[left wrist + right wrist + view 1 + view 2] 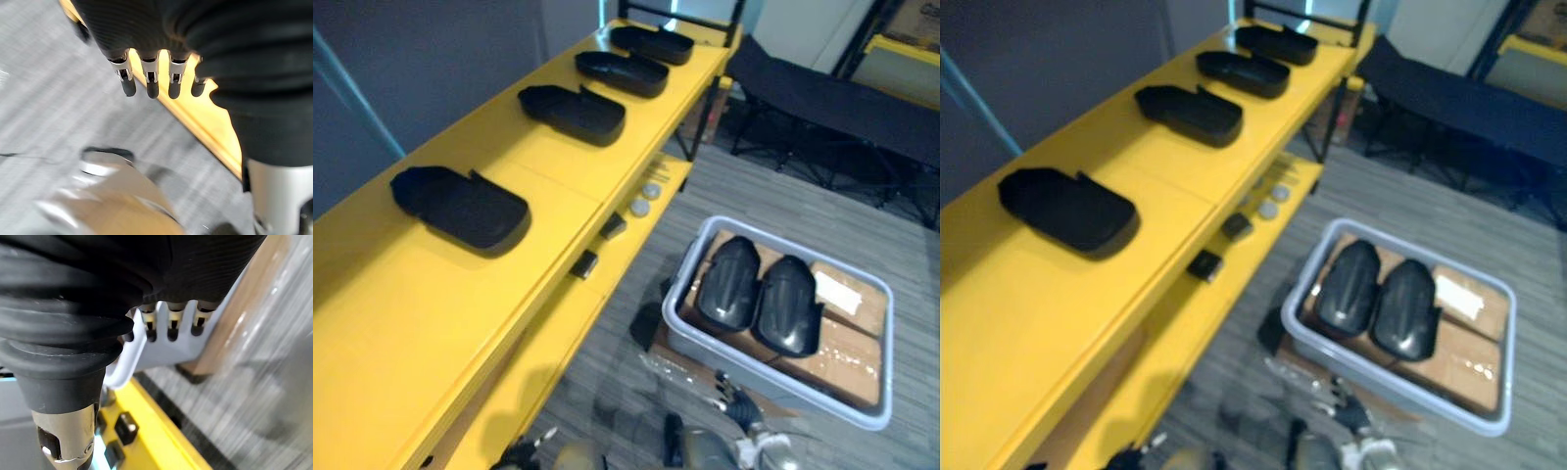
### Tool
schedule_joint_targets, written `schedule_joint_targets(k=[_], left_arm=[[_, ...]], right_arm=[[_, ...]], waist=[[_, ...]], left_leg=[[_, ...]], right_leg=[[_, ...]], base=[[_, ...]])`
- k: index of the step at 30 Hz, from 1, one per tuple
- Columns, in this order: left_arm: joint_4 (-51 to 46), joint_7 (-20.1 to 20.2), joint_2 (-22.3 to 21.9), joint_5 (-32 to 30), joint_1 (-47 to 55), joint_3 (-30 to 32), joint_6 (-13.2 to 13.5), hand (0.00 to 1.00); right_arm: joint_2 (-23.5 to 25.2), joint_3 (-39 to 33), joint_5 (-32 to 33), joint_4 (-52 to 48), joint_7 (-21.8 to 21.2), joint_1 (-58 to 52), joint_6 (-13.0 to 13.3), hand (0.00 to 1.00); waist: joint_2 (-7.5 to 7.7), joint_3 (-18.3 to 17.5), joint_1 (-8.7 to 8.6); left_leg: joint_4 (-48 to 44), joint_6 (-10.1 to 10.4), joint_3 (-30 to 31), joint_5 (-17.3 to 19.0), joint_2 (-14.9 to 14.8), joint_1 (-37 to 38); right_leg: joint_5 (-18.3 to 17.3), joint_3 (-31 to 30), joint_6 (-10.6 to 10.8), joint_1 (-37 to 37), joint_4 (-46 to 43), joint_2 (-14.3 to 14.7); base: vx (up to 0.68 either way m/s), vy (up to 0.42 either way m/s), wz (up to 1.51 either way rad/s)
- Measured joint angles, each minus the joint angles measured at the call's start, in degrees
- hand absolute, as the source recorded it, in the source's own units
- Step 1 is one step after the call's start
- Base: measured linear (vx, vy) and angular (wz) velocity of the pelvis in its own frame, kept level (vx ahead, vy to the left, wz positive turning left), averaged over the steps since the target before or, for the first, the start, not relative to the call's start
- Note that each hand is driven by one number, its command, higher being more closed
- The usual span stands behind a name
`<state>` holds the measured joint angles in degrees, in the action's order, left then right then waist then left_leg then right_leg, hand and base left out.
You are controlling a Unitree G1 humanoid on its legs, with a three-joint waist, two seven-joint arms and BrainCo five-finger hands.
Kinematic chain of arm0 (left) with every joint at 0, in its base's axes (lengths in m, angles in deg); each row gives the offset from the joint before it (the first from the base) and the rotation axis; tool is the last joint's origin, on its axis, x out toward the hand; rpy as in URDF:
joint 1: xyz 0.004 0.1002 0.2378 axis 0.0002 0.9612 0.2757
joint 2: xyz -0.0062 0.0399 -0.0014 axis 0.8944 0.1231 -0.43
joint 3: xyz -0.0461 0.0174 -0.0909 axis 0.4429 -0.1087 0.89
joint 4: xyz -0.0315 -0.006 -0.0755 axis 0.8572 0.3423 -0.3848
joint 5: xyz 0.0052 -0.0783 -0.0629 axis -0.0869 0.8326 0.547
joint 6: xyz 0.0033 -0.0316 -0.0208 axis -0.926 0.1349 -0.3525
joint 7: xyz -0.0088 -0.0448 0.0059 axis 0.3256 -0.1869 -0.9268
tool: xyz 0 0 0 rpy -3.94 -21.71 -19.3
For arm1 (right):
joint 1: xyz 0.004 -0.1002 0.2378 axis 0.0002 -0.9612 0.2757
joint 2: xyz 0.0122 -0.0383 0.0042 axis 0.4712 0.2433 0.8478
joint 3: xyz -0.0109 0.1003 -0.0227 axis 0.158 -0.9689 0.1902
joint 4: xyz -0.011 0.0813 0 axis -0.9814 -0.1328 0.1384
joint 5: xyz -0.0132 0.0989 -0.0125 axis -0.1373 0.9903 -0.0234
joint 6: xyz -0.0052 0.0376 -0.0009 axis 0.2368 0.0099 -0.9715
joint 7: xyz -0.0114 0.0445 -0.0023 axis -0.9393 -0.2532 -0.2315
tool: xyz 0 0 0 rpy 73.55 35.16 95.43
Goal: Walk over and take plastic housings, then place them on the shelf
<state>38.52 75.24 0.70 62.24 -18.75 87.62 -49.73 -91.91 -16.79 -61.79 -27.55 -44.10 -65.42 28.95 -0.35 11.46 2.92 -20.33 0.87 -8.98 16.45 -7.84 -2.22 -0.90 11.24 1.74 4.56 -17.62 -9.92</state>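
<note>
Carpet floor (773,196): housings (729,284) in bin (679,328), lengthwise away, just ahead of slack empty right hand (172,325); left hand (151,81) slack.

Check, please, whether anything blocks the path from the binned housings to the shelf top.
Nothing visible does: the two plastic housings lie uncovered in the grey bin, and the yellow shelf top is bare at its near end.
</note>
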Motion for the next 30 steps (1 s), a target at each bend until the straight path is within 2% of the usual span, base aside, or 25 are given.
schedule_joint_targets(k=[1, 2, 3, 4, 6, 8, 10, 12, 15, 17, 19, 20, 21, 22, 25, 28, 30], left_arm=[[0.07, 0.01, 0.48, 1.35, 1.15, 0.26, 0.21, 0.0], [0.15, 0.08, -0.16, 1.65, 1.78, 0.51, 0.43, 0.0], [0.22, 0.1, -0.54, 2.15, 1.99, 0.52, 0.66, 0.0], [0.35, -0.21, -2.6, 4.06, 1.83, 1.53, 1.73, 0.0], [0.43, -0.19, -3.94, 5.48, 1.81, 1.61, 2.66, 0.0], [0.6, -0.1, -4.48, 5.87, 1.97, 1.52, 4.08, 0.0], [0.52, -0.08, -4.56, 5.93, 2.14, 1.34, 5.04, 0.0], [0.38, -0.24, -4.32, 5.88, 2.1, -0.38, 6.14, 0.0], [0.12, -0.67, -3.43, 3.34, 1.72, -2.33, 7.26, 0.0], [0.09, -1.25, -2.83, -0.24, 1.21, -3.64, 7.43, 0.0], [0.09, -1.71, -2.24, -3.67, 0.46, -5.63, 7.41, 0.0], [0.09, -1.7, -2.17, -3.75, 0.32, -5.98, 7.4, 0.0], [0.1, -1.53, -1.79, -3.74, 0.0, -7.17, 7.29, 0.0], [0.14, -1.37, -1.65, -3.74, 0.01, -7.5, 7.21, 0.0], [0.17, -0.93, -1.18, -3.76, -1.53, -8.19, 7.29, 0.0], [0.07, -0.03, -0.81, -3.69, -3.7, -9.87, 8.98, 0.0], [-0.26, 0.48, -1.32, -3.62, -5.43, -11.95, 9.71, 0.0]], right_arm=[[0.43, 1.01, 0.06, -0.04, 0.86, 1.01, -0.36, 0.0], [0.36, 1.12, 0.89, -0.31, 1.46, 1.97, -0.89, 0.0], [0.17, 1.19, 1.22, -0.57, 1.84, 2.31, -1.09, 0.0], [-0.68, 1.35, 2.25, -1.03, 2.2, 2.68, -1.3, 0.0], [-1.77, 1.45, 2.36, -1.04, 2.16, 2.41, -1.65, 0.0], [-2.72, 1.59, 2.31, -1.06, 2.11, 1.6, -2.21, 0.0], [-3.15, 1.57, 2.13, -1.06, 2.06, 1.37, -2.18, 0.0], [-3.19, 1.43, 2.01, -1.06, 2.23, 0.98, -1.77, 0.0], [-2.56, 1.34, 1.66, -1.13, 5.11, -1.53, 0.62, 0.0], [-1.29, 0.83, 1.77, -2.18, 8.83, -3.01, 1.99, 0.0], [0.49, -0.63, 2.19, -6.31, 15.74, -4.77, 4.46, 0.0], [0.85, -1.31, 2.21, -7.61, 17.44, -5.31, 5.02, 0.0], [1.49, -3.25, 2.03, -10.66, 21.88, -5.57, 6.67, 0.0], [1.72, -4.85, 1.52, -12.75, 24.23, -5.61, 7.76, 0.0], [1.75, -9.67, -0.98, -18.64, 29.9, -6.35, 11.19, 0.0], [1.89, -12.67, -4.99, -24.98, 35.38, -7.96, 14.69, 0.0], [2.22, -14.16, -5.44, -29.98, 38.0, -8.29, 16.71, 0.0]], waist=[[1.12, 0.01, 0.96], [2.19, -0.48, 1.13], [2.11, -0.43, 1.07], [1.27, 0.56, 0.99], [0.06, 1.01, 0.68], [-0.22, 1.12, 0.2], [-0.24, 1.19, 0.2], [-0.26, 1.27, -0.03], [0.36, 1.46, -0.32], [0.65, 1.21, -0.56], [0.75, 0.99, -1.03], [0.71, 0.9, -1.04], [0.61, 0.68, -1.82], [0.58, 0.57, -2.3], [0.37, 0.43, -3.07], [0.45, 0.36, -3.74], [0.48, 0.36, -4.36]], left_leg=[[0.04, 1.2, -0.93, -0.64, -0.35, -0.84], [1.11, 2.79, -1.22, -1.64, -1.05, -1.54], [1.78, 3.42, -1.34, -2.03, -1.38, -1.78], [2.48, 4.88, -1.35, -3.07, -2.35, -1.78], [3.55, 6.05, -1.26, -4.49, -3.45, -1.67], [8.52, 7.45, -1.22, -7.67, -4.18, 0.0], [11.46, 8.34, -1.58, -8.62, -4.43, 1.28], [12.21, 8.33, -2.83, -9.33, -4.39, 1.67], [12.85, 8.31, -3.81, -9.28, -3.9, 2.99], [13.44, 8.27, -4.16, -8.93, -3.31, 3.43], [14.05, 8.29, -5.21, -8.89, -2.7, 4.51], [14.08, 8.21, -5.76, -8.82, -2.66, 4.85], [13.95, 7.83, -6.82, -8.5, -2.6, 5.44], [13.92, 7.77, -7.44, -8.47, -2.47, 5.77], [14.14, 7.68, -7.49, -7.74, -2.31, 6.88], [14.99, 7.36, -7.62, -7.53, -1.87, 9.27], [14.84, 6.96, -7.62, -6.88, -1.11, 9.53]], right_leg=[[1.63, 0.11, 4.56, -1.8, 5.34, -0.62], [1.76, 2.89, 5.05, -2.73, 9.93, 0.51], [1.85, 3.64, 5.21, -3.25, 12.02, 1.11], [2.01, 4.48, 5.42, -4.77, 15.96, 2.63], [2.86, 4.45, 4.4, -4.83, 16.99, 4.3], [4.42, 3.47, 3.0, -4.67, 19.53, 6.1], [6.17, 1.42, 2.24, -4.55, 22.22, 7.25], [6.33, 0.17, 2.26, -3.48, 22.7, 7.31], [6.34, -0.52, 2.26, -3.59, 22.73, 6.86], [6.41, -0.54, 2.36, -3.51, 22.73, 6.35], [6.66, -1.46, 2.74, -3.41, 22.73, 5.96], [6.75, -1.98, 2.85, -3.36, 22.73, 5.96], [7.16, -2.99, 3.36, -3.25, 22.73, 6.02], [7.91, -3.65, 3.15, -3.06, 22.72, 6.14], [8.94, -5.29, 3.51, -2.63, 22.45, 6.53], [10.22, -5.27, 4.03, -2.82, 22.18, 6.71], [10.49, -5.44, 4.18, -2.7, 22.2, 6.12]], base=[[0.3, -0.15, -0.59], [0.22, -0.207, -0.43], [0.14, -0.303, -0.3], [0.03, -0.234, -0.16], [-0.08, -0.252, -0.11], [-0.13, -0.226, -0.23], [-0.13, -0.115, -0.52], [-0.13, -0.038, -0.44], [-0.08, 0.025, -0.18], [-0.02, 0.041, -0.12], [0.0, 0.046, -0.23], [0.05, 0.045, -0.38], [0.07, 0.038, -0.39], [0.09, 0.033, -0.5], [0.09, 0.02, -0.43], [0.06, 0.018, -0.45], [-0.01, 0.049, -0.26]])
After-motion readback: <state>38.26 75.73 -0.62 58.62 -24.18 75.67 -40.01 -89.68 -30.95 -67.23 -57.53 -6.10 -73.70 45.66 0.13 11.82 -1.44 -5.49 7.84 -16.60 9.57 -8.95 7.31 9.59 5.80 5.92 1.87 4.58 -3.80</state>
